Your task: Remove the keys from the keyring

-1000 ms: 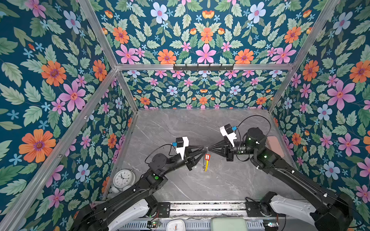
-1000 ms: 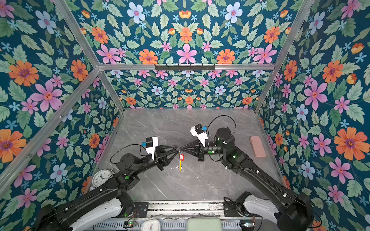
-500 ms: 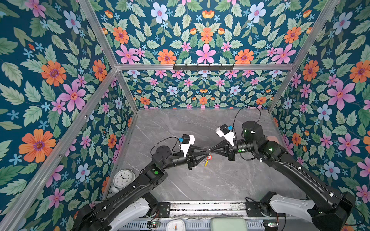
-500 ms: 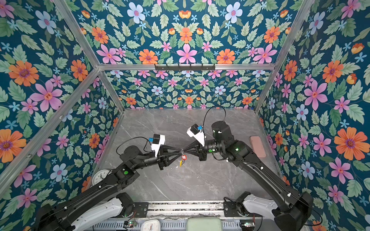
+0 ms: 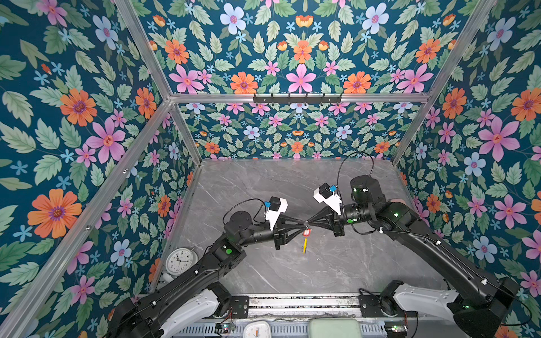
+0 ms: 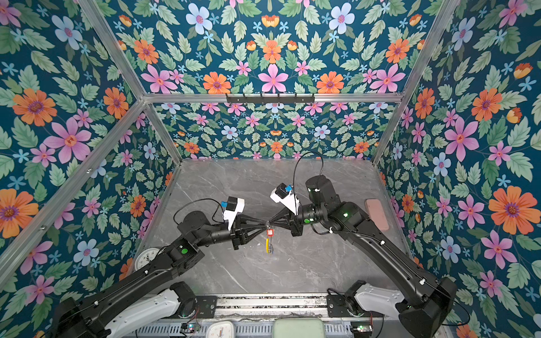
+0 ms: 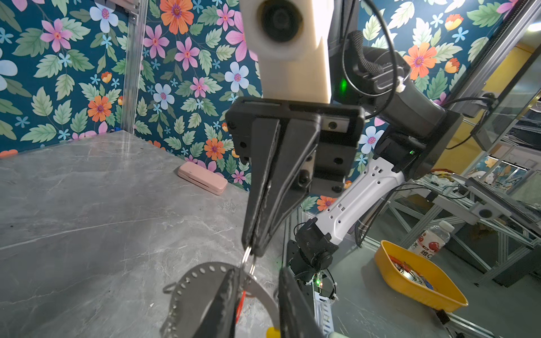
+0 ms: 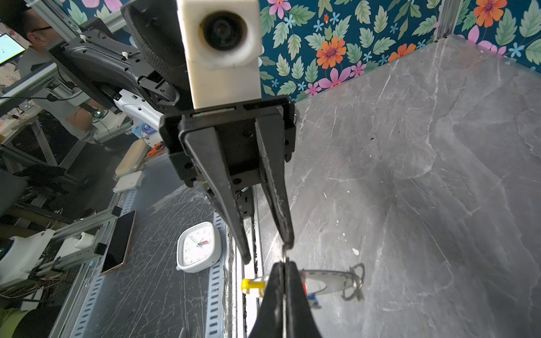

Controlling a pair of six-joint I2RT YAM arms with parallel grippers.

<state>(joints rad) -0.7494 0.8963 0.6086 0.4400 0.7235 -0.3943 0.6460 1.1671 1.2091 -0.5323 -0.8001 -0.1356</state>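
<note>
Left gripper (image 8: pixel 268 252) is narrowing its parted jaws around the keyring (image 7: pixel 187 281), hanging in mid-air above the table (image 5: pixel 292 272), while right gripper (image 7: pixel 251 248) is pinching its small loop (image 7: pixel 247 259); the keys (image 6: pixel 270 232) are dangling, not yet freed

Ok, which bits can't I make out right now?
- Blue tag: right wrist view, mostly behind the right pincer; too small in both top views.
- Red tag: left wrist view, only a sliver shows past the left pincer.
- Keyring: left wrist view, cut by the frame edge.
</note>
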